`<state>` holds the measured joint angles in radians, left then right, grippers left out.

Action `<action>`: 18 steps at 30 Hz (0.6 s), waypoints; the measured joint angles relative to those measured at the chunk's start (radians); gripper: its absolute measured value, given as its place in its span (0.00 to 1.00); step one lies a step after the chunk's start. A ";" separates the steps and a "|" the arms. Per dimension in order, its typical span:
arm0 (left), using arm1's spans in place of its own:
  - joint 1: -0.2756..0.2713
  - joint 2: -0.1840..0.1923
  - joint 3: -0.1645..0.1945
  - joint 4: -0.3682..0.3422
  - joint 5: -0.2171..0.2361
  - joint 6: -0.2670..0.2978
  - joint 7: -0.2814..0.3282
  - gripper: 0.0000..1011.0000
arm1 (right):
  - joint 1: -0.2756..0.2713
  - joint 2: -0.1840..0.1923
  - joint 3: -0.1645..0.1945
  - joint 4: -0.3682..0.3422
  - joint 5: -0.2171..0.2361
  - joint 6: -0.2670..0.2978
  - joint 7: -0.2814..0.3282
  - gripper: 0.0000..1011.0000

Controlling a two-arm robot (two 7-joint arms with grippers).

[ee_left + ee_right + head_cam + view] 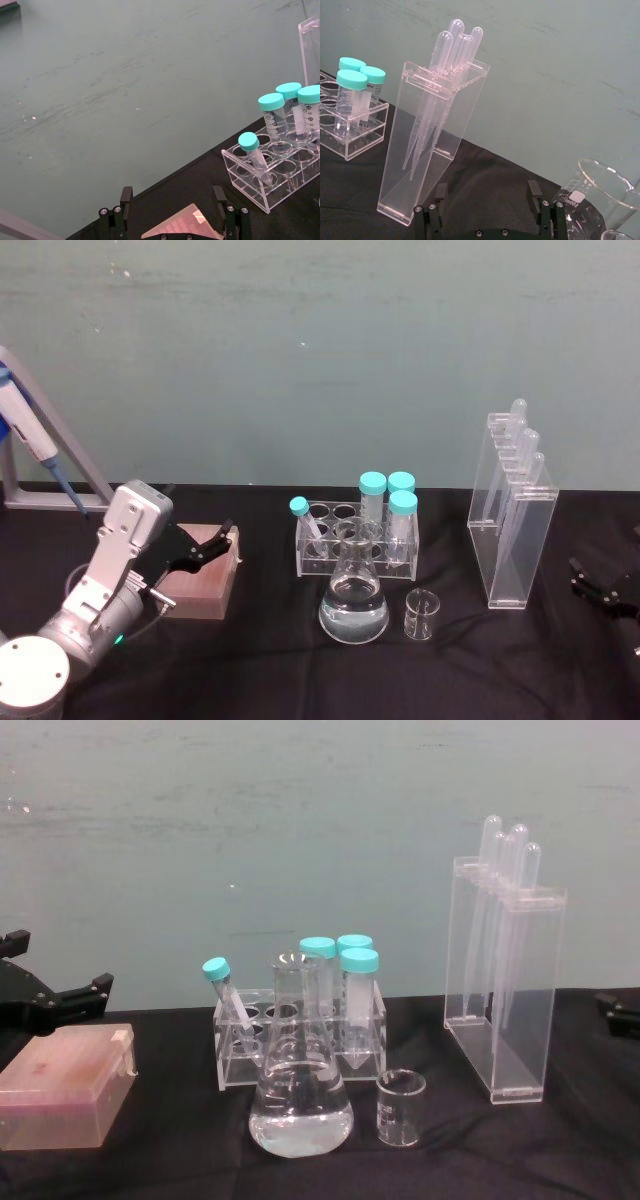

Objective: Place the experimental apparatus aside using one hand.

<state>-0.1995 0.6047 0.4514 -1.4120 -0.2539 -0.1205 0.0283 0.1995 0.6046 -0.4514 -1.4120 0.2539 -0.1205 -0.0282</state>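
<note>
The conical flask [353,605] [300,1105] with clear liquid stands at the table's middle front, and the small beaker [420,615] [401,1108] is just to its right. Right of them rises the tall acrylic stand [515,520] [505,980] [432,145] holding plastic pipettes. My left gripper [205,545] [171,205] [60,1000] hovers open over a pink box at the left, well apart from the glassware. My right gripper [600,585] [487,195] [618,1013] is open and low at the right edge, a short way from the stand, holding nothing.
A clear rack [357,535] [300,1025] [272,165] of teal-capped tubes stands right behind the flask. The pink box [205,580] [65,1085] lies at the left. A blue-and-white pipette [30,440] hangs on a stand far left. Another glass beaker [600,200] stands near my right gripper.
</note>
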 joint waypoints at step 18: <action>0.000 0.000 0.000 0.000 0.000 0.000 0.000 0.99 | 0.000 0.000 0.000 0.000 0.000 0.000 0.000 0.99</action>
<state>-0.1995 0.6046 0.4514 -1.4120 -0.2539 -0.1205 0.0283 0.1995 0.6047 -0.4514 -1.4120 0.2539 -0.1206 -0.0282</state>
